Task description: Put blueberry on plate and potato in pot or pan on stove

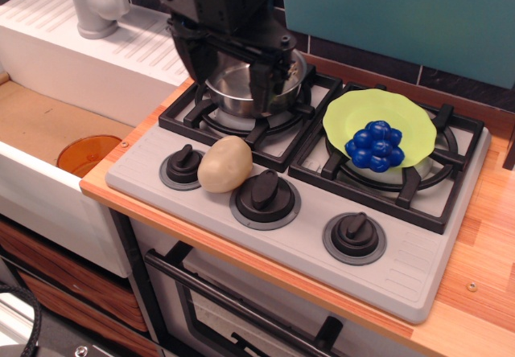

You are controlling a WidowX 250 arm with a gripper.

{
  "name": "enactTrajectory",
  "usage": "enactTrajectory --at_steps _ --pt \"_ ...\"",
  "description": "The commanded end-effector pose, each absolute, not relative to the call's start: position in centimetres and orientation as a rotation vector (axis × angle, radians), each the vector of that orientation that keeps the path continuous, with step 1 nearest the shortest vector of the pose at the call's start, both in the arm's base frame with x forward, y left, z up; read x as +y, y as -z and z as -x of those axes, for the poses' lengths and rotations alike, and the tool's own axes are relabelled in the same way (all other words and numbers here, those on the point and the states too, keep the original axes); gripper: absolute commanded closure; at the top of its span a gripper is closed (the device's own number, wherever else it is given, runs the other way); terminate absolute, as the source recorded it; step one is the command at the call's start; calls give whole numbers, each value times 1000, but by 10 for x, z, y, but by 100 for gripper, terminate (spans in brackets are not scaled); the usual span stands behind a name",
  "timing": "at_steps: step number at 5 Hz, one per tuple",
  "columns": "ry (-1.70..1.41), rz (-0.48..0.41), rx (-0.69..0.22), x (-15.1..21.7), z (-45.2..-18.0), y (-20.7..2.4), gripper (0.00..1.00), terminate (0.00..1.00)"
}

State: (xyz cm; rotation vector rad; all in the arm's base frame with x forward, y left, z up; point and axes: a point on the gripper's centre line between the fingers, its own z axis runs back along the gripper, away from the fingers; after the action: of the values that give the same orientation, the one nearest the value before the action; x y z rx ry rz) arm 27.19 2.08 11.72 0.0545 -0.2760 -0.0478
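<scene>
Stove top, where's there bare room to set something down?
Free: the grey strip right of the third knob, and the wooden counter beyond. Crowded: potato between the left knobs, gripper over the pot, blueberry on the plate.

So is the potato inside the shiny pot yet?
No, the potato lies on the stove front between two knobs, outside the pot.

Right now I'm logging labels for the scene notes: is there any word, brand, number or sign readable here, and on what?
None: no readable text in this view.
The stove, its three knobs, the pot, the green plate, the blueberry, the potato and the gripper show no lettering or numbers.
</scene>
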Motion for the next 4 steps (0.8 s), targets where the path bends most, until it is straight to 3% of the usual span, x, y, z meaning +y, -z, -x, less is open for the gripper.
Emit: enactTrajectory --at_steps 1,4 --pt "18 -46 -358 30 -279 -104 0 0" --pt "25 -9 -441 36 -275 -61 0 0"
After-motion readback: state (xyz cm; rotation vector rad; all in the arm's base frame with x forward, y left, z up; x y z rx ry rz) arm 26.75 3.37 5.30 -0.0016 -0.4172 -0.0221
